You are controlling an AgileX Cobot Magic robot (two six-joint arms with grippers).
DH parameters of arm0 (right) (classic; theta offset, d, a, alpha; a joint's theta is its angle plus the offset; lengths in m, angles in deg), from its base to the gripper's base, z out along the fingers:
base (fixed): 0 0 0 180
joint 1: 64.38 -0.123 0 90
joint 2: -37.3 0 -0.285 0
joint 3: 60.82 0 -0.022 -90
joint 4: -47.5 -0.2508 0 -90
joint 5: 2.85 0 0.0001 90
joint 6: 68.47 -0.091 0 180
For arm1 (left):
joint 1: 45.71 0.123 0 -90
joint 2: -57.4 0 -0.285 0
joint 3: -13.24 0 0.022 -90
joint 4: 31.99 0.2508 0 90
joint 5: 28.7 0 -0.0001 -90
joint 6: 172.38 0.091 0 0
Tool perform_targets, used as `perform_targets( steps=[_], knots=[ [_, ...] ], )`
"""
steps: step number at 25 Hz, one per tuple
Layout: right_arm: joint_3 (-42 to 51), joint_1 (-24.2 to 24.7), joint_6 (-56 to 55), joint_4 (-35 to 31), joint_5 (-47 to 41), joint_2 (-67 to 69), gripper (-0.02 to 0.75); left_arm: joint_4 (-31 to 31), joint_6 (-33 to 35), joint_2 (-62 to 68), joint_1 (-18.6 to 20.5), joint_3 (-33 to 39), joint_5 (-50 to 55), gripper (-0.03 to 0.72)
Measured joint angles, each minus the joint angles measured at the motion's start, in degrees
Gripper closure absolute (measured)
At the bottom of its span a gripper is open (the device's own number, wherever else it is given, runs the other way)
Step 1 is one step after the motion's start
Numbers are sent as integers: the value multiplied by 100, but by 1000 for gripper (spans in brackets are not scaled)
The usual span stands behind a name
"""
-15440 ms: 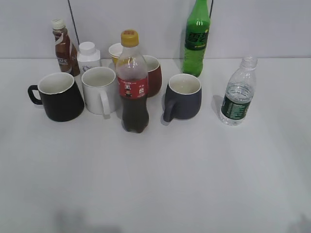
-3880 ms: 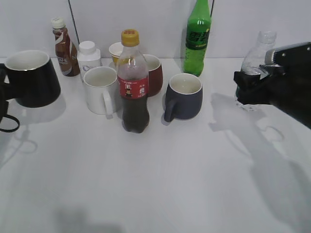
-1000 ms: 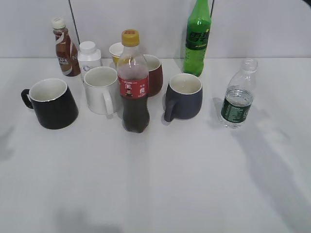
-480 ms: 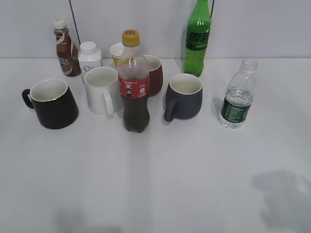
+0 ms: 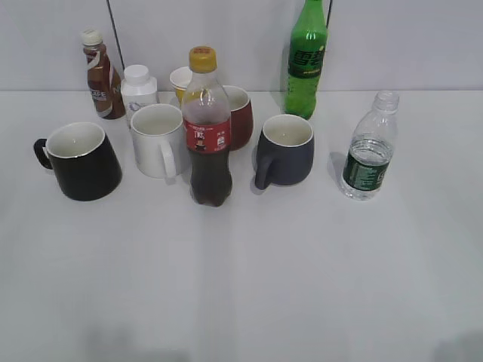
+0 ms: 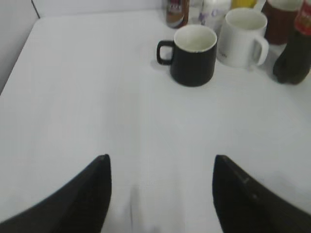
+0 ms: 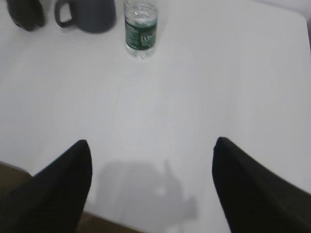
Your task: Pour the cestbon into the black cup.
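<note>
Left claw: fingers spread wide, nothing between them, hanging above bare tabletop w/ the black cup well ahead of it. Right claw: also wide apart and empty, over the tabletop's near edge, the cestbon far ahead and a bit left of its centre line.

Taking the cola bottle as landmark: black cup stands upright well to its left, handle pointing away from the cola. Cestbon stands upright well to its right, uncapped, only partly filled. White mug sits just left of the cola, grey-blue mug just right of it, red mug right behind. Green soda bottle is behind and to the right, by the wall.

Risks, as I judge them:
- cestbon is open & light, so a hard or off-centre pinch prob squeezes water out the neck or tips it before it's lifted
- cup and bottle are at opposite ends of the row; carrying either across means passing the tall cola and 2 mugs, and a low sweep could knock them
- grey-blue mug is the nearest cup to the cestbon; easy to pour into the wrong one
- cup rim only about as wide as its base, so a fast tilt likely overshoots onto the tabletop
</note>
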Motion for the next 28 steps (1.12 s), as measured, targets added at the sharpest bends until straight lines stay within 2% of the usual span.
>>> perform_targets(
  steps=[8, 15, 17, 22, 25, 28],
  knots=[
    [0, 0, 83, -75, 89, -33, 146, -116, -1, 0, 0, 168, -346, 153],
    [0, 90, 83, -101, 131, -33, 146, -107, -6, 0, 0, 168, -364, 149],
    [0, 389, 89, -102, 134, -43, 146, -115, -6, 0, 6, 168, -369, 149],
    [0, 1663, 89, -102, 148, -144, 146, -122, -6, 0, 155, 168, -369, 153],
    [0, 2003, 89, -98, 140, -294, 146, -122, -6, 0, 173, 168, -376, 175],
    [0, 2035, 95, -91, 145, -319, 146, -121, -6, 0, 173, 168, -371, 201]
  ],
)
